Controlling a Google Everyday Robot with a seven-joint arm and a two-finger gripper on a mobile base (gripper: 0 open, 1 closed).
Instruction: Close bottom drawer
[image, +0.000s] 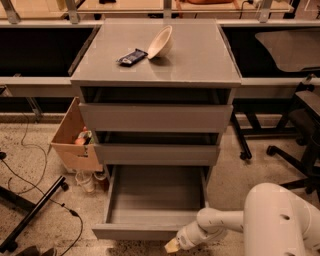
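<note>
Remaining: the whole push; the bottom drawer stands pulled far out of the cabinet.
Gripper: the gripper is low at the drawer front, just right of its middle, touching or just beside it; open or closed, I cannot tell.
Done: nothing yet, apparently.

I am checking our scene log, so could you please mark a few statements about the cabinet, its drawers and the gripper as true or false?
1. The bottom drawer is pulled out and its tray looks empty. True.
2. A white bowl lies tipped beside a dark packet on the cabinet. True.
3. The gripper is up on the cabinet. False: it is low, by the bottom drawer's front.
4. The cardboard box stands right of the cabinet in the picture. False: it stands left of it.
</note>
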